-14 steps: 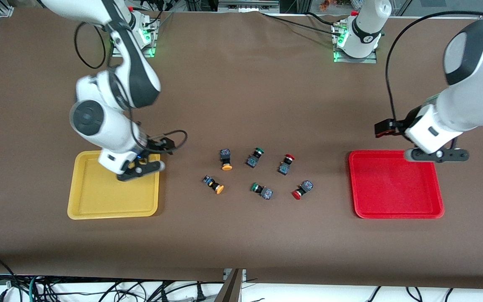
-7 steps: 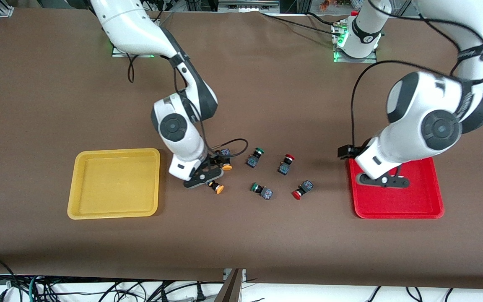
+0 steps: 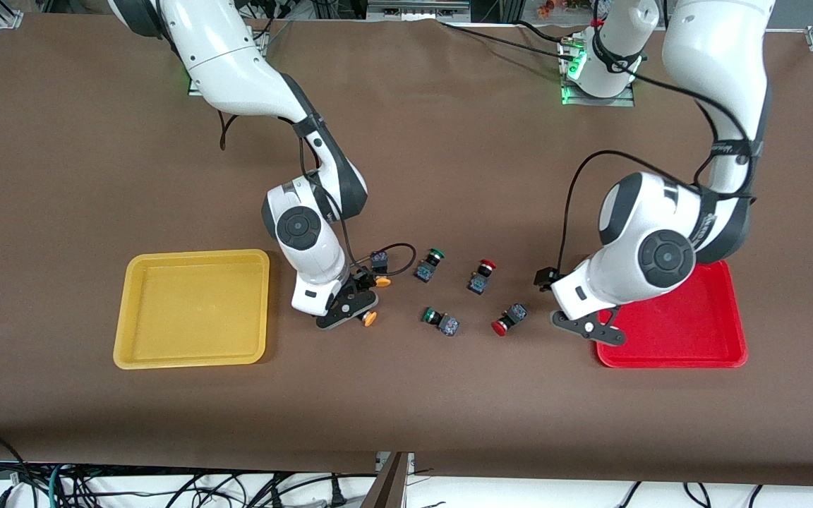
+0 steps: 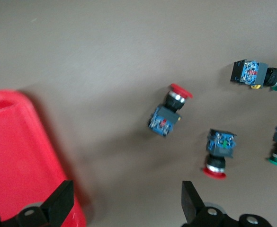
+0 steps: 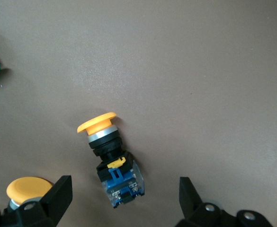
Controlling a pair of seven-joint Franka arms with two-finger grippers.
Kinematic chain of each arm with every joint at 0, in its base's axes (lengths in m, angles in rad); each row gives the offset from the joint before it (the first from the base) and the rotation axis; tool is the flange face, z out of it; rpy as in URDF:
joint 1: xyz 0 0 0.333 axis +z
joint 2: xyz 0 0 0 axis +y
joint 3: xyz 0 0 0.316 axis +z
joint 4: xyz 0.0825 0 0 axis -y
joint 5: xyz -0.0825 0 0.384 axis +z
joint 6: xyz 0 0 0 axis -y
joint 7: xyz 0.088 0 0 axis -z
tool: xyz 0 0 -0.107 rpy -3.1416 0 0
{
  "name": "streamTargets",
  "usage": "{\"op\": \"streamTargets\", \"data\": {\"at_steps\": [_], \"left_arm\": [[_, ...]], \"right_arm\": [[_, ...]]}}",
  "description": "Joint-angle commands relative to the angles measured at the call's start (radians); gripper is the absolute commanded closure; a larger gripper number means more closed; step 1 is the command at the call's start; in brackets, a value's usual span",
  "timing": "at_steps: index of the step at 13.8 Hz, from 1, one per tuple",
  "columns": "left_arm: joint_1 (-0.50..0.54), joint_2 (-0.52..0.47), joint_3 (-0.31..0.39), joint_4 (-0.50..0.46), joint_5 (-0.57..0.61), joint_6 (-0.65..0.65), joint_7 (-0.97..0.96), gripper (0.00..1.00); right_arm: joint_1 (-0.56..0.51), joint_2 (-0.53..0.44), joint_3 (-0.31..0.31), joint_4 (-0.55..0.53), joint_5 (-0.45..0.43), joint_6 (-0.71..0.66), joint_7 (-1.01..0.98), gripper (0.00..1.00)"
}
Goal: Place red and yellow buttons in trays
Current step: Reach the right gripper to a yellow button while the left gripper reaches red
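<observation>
Both tools are empty with fingers wide apart, so this is the lining-up bit. The right tool [image 3: 347, 310] hangs low over the yellow button [image 3: 368, 318] nearest the front camera; I'd centre on its dark body, not the cap, then drop straight down. The second yellow button [image 3: 380, 270] sits just farther back. The left tool [image 3: 588, 329] hovers at the edge of the red tray [image 3: 735, 339], beside the red button [image 3: 507, 320], touching nothing. The yellow tray [image 3: 195, 307] has nothing in it.
</observation>
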Motion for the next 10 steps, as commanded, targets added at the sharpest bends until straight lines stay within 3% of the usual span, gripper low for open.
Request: {"op": "streamTargets", "data": {"at_steps": [1, 5, 10], "left_arm": [[-0.045, 0.059, 0.004, 0.027, -0.026, 0.047, 0.069, 0.00], [-0.058, 0.099, 0.005, 0.024, -0.022, 0.125, 0.143, 0.00], [-0.059, 0.170, 0.005, 0.024, -0.016, 0.286, 0.200, 0.00]], "right_arm": [[-0.004, 0.033, 0.003, 0.025, -0.013, 0.038, -0.023, 0.00], [-0.006, 0.050, 0.005, 0.022, -0.008, 0.056, -0.021, 0.05], [-0.013, 0.043, 0.005, 0.022, 0.006, 0.049, -0.021, 0.87]]}}
